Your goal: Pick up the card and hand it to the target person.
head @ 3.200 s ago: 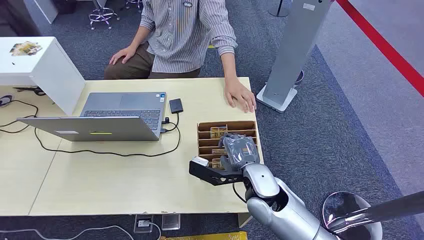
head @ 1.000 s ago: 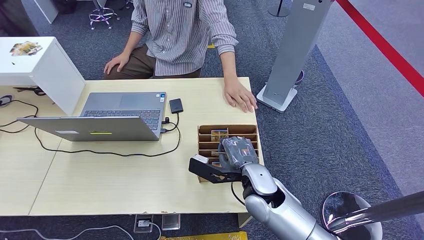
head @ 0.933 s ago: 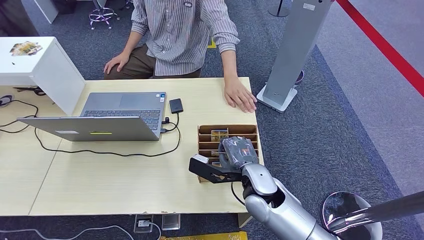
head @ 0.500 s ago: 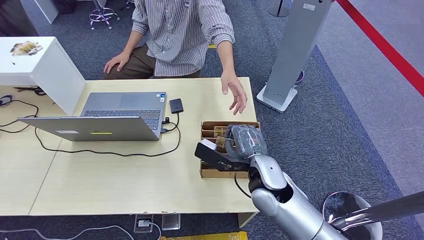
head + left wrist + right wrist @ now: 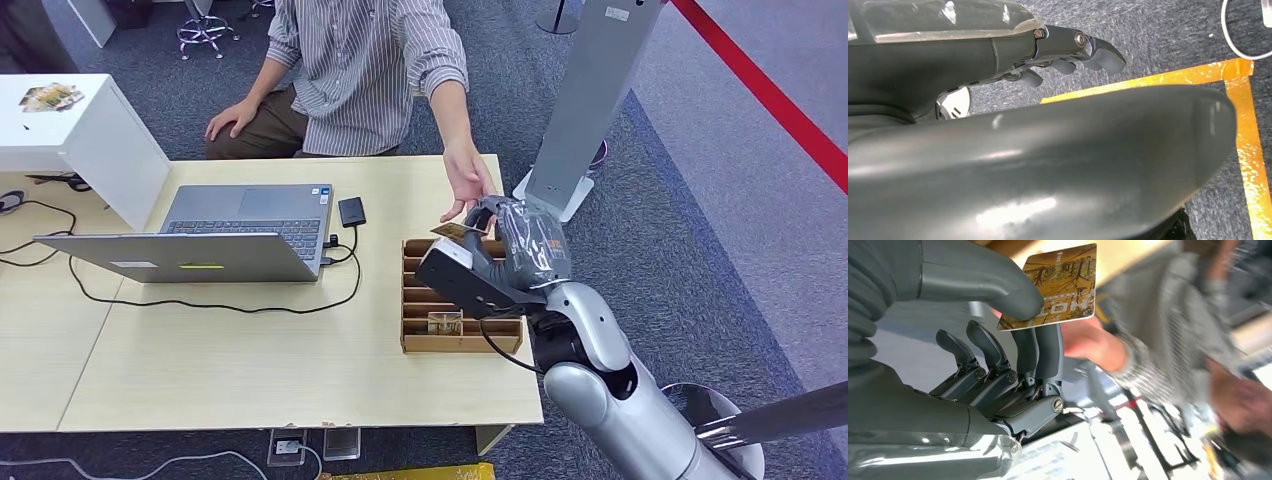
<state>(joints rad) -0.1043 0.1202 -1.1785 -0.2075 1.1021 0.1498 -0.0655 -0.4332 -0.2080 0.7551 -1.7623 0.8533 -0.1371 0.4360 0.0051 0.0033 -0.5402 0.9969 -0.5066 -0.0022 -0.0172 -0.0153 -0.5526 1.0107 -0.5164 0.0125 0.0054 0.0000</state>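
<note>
The card (image 5: 1053, 287) is pinched between the thumb and fingers (image 5: 1043, 352) of the right hand (image 5: 510, 245), raised above the far end of the wooden card tray (image 5: 412, 340). The person's hand (image 5: 465, 185) is just beyond the card. The left hand (image 5: 1068, 55) hangs over the floor, fingers curled in on nothing.

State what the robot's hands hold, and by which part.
The right hand pinches the card at one corner, thumb against fingers. The left hand holds nothing.
</note>
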